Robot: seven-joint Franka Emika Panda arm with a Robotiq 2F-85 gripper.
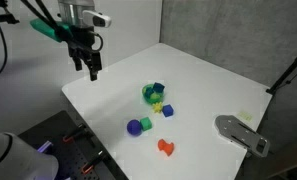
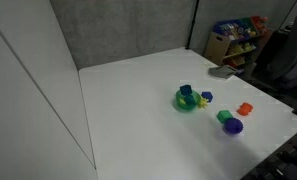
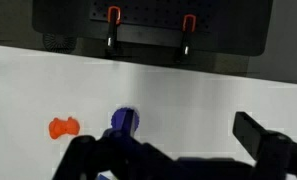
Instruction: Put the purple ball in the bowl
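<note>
The purple ball (image 1: pixel 135 127) lies on the white table near its front edge, touching a small green cube (image 1: pixel 146 121). It also shows in the other exterior view (image 2: pixel 233 127) and in the wrist view (image 3: pixel 124 121). The bright-green bowl (image 1: pixel 151 95) stands at mid-table with a blue piece inside it; it shows in both exterior views (image 2: pixel 186 101). My gripper (image 1: pixel 89 66) hangs open and empty high above the table's left side, well away from the ball and the bowl. In the wrist view my gripper's (image 3: pixel 178 150) dark fingers are spread apart with nothing between them.
A yellow piece (image 1: pixel 158 106) and a blue cube (image 1: pixel 168 112) lie beside the bowl. An orange toy (image 1: pixel 166 147) lies near the front edge, also in the wrist view (image 3: pixel 63 127). A grey flat object (image 1: pixel 243 133) rests on the table's right side. A shelf of boxes (image 2: pixel 238 40) stands beyond the table.
</note>
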